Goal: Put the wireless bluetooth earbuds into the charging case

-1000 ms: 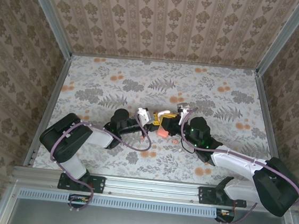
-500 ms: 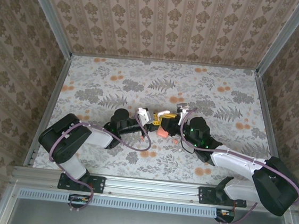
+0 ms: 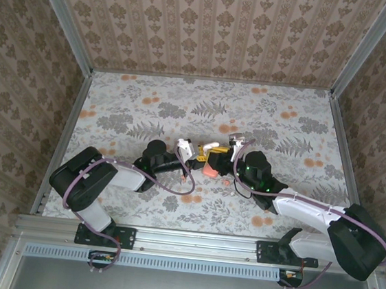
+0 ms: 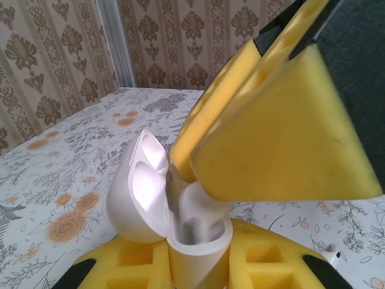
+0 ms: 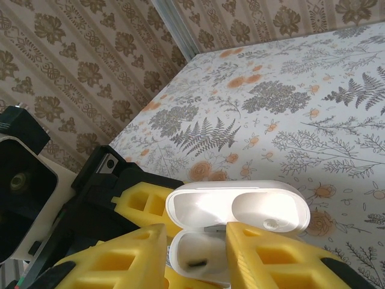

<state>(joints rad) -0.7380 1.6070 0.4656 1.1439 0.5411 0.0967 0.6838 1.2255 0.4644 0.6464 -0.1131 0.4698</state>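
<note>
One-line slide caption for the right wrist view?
Open white charging case, lid back, framed by yellow foam fingers of the right gripper, floral table behind.

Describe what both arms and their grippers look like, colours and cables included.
The left arm and right arm have white links between bulky black joints, and a purple cable loops along each. The left gripper and right gripper have thick, yellow, foam-like fingers with square recesses, set on black mounts.
</note>
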